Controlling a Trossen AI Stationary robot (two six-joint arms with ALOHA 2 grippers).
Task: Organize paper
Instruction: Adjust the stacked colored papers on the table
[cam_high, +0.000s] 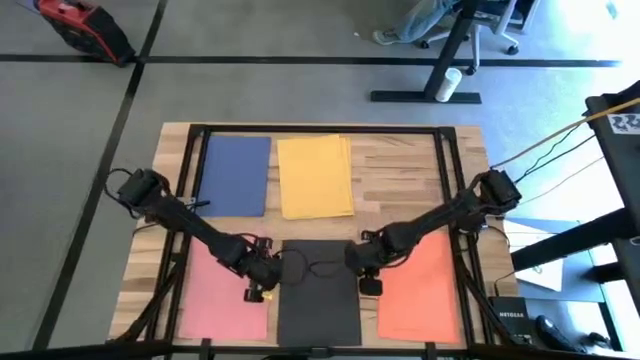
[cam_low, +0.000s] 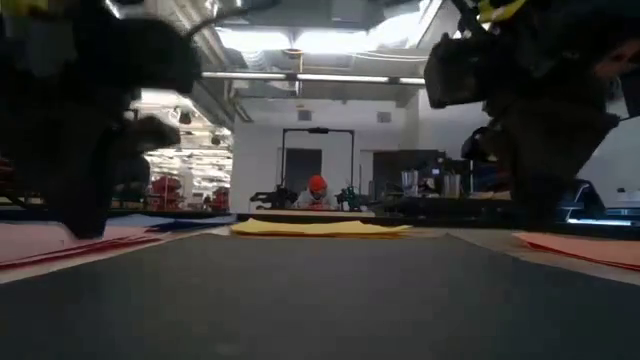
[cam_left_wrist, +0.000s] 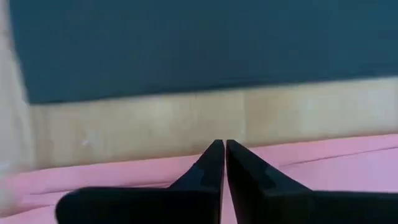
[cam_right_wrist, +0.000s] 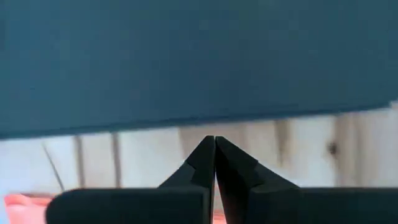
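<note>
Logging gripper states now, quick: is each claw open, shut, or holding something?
Left claw: shut, empty, over the pink paper.
Right claw: shut, empty, near the black paper.

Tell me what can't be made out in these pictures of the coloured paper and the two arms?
- How many sheets the yellow paper stack holds: too thin to count in the high view or the low view.
- Whether the left gripper touches the pink paper: the fingers hide the contact.
- The right gripper likewise, above the bare wood.

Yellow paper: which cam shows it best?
High view: the yellow paper shows whole, lying beside the blue sheet. Low view catches it only edge-on as a thin strip. Neither wrist view shows it.
</note>
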